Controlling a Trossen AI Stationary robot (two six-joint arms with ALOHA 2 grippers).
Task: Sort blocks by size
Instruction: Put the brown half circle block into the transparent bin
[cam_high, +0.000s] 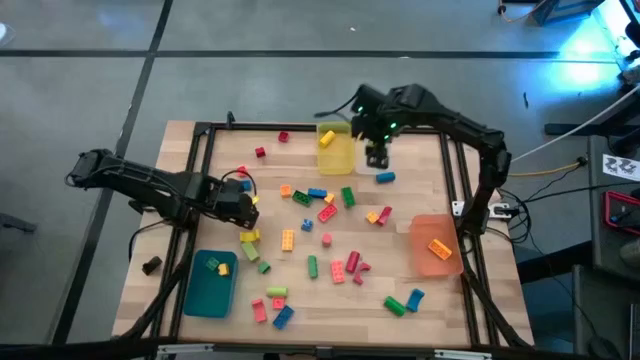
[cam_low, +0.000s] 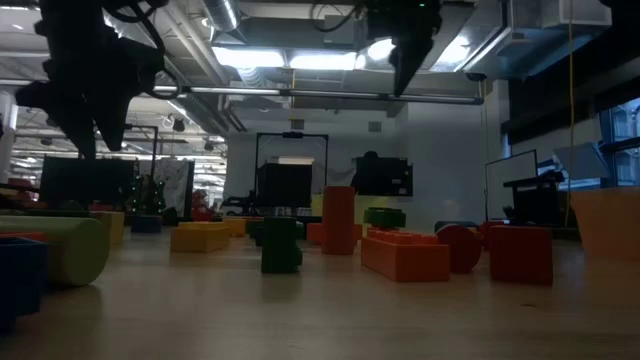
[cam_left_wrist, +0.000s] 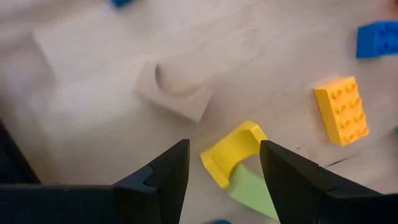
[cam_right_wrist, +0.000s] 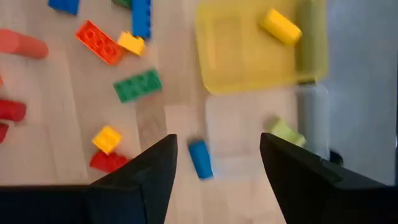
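Note:
Many small blocks in red, yellow, green, blue, orange and pink lie scattered on the wooden table (cam_high: 400, 270). My left gripper (cam_left_wrist: 224, 168) hangs open above the table's left side, over a yellow arch block (cam_left_wrist: 231, 152) and a light green block (cam_left_wrist: 252, 190). My right gripper (cam_right_wrist: 214, 162) hangs open high over the far middle, beside the yellow bin (cam_right_wrist: 249, 59), which has a yellow block (cam_right_wrist: 280, 26) in it. Below the right gripper lie a blue cylinder (cam_right_wrist: 200, 158) and a clear bin (cam_right_wrist: 249, 143) with a pale green block (cam_right_wrist: 286, 132).
A teal bin (cam_high: 212, 283) with blocks in it stands near the front left. An orange bin (cam_high: 436, 243) holding an orange block stands at the right. A pale wooden arch piece (cam_left_wrist: 177, 93) lies near my left gripper. A dark frame (cam_high: 205, 160) borders the table.

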